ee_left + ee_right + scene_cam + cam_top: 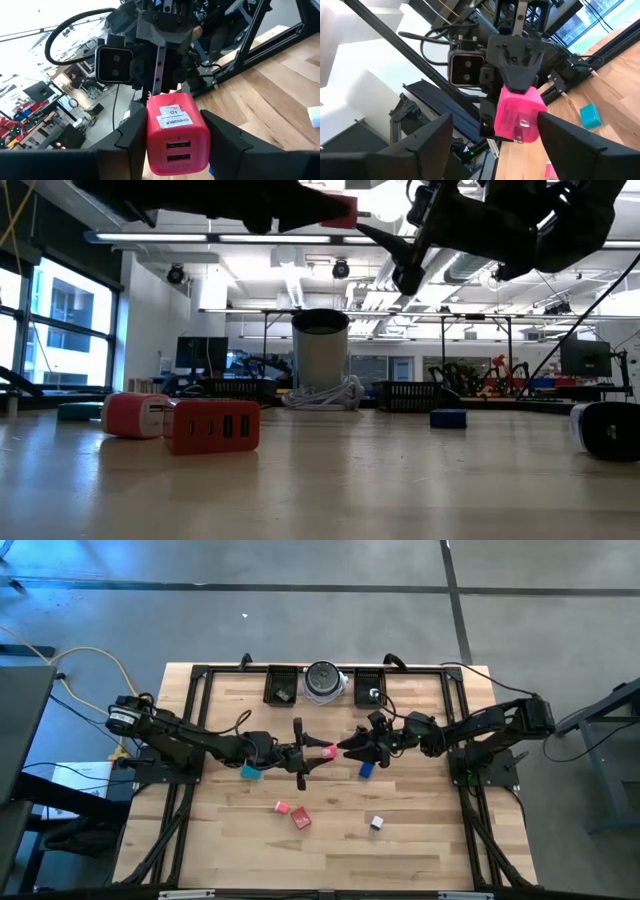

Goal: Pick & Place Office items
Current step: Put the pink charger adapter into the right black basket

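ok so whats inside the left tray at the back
In the high view the left tray holds one small pale item near its front right corner; what it is cannot be told. The rest of its floor looks dark. The low view shows only the tray's side, so nothing inside is visible there.

Count, high view. Robot arms: 2, one from frame left, one from frame right.

Black rectangular trays (281,686): 2, upper centre, second tray (370,686) just right of the dish. Round silver-grey dish (323,681): 1, between them.

Small block-like items seen outside the trays: 6.
- pink charger (328,751): 1, centre, raised off the table
- teal block (250,771): 1
- blue block (366,769): 1
- red blocks (301,819): 2, lower centre
- white-and-dark block (377,823): 1
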Robot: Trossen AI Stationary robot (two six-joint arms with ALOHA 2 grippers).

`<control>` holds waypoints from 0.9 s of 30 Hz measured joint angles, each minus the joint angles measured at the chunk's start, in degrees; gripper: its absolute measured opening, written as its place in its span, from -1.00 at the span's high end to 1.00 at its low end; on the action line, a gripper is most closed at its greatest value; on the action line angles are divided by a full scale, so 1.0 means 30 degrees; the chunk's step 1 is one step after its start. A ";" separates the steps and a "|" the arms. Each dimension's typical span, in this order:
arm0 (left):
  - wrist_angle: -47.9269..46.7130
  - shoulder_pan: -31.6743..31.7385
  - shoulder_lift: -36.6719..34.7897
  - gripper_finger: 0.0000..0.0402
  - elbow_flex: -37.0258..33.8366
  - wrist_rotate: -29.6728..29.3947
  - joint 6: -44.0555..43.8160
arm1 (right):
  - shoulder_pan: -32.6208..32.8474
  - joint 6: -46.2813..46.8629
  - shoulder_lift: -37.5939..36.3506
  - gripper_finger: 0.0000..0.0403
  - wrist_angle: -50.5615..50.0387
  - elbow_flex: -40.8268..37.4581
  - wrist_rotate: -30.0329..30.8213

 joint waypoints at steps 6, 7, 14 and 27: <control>-0.1429 -0.0002 -0.0025 0.27 0.0644 -0.0048 -0.0144 | -0.0005 0.0059 0.0830 -0.37 -0.0392 0.0638 -0.0441; -0.1567 -0.0009 -0.0029 0.27 0.0675 -0.0052 -0.0160 | -0.0007 0.0092 0.1074 -0.37 -0.0371 0.0763 -0.0568; -0.1669 0.0013 0.0007 0.27 0.0795 0.0228 -0.0432 | 0.0007 0.0086 0.2219 -0.37 -0.0194 0.1513 -0.0817; -0.1633 -0.0075 -0.0007 0.27 0.0795 0.0107 -0.0348 | 0.0000 -0.0002 0.2528 -0.14 0.0331 0.1796 -0.1453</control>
